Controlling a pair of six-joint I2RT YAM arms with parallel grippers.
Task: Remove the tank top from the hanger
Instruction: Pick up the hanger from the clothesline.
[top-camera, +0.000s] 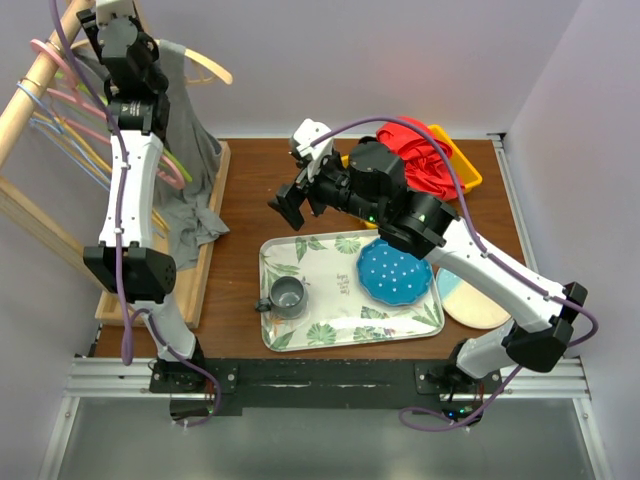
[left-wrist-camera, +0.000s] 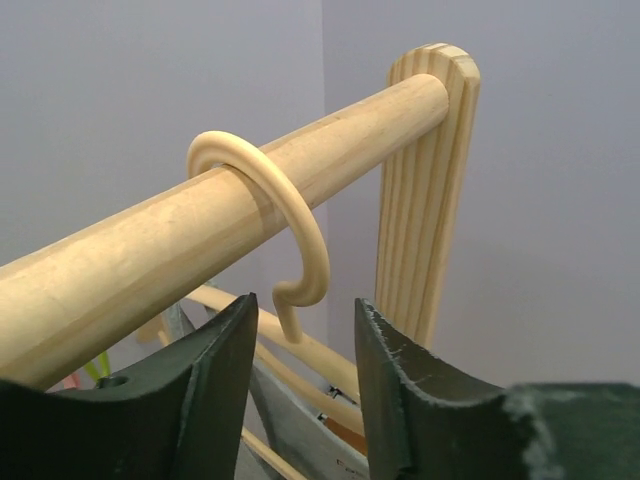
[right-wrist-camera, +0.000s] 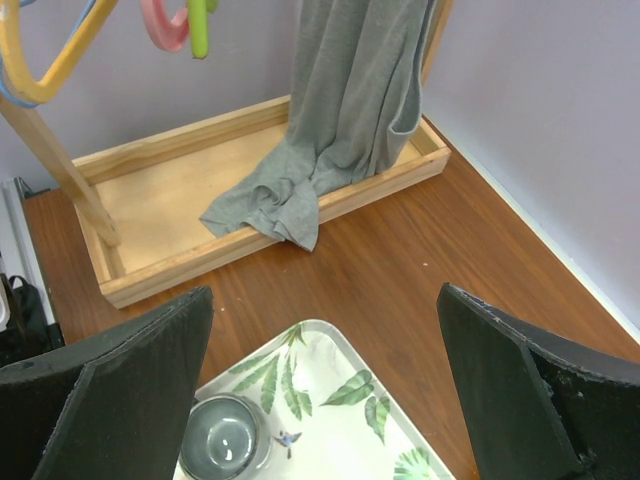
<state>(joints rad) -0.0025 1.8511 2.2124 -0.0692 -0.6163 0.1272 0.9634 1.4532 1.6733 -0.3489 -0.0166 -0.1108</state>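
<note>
My L end effector part-open, curved wood hook just past its tips; limp grey top below. R end effector wide, empty.

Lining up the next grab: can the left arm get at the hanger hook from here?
Probably yes. The left gripper is open right at the hook, whose neck shows in the gap between its fingers, nothing in between. The rod is close above.
</note>
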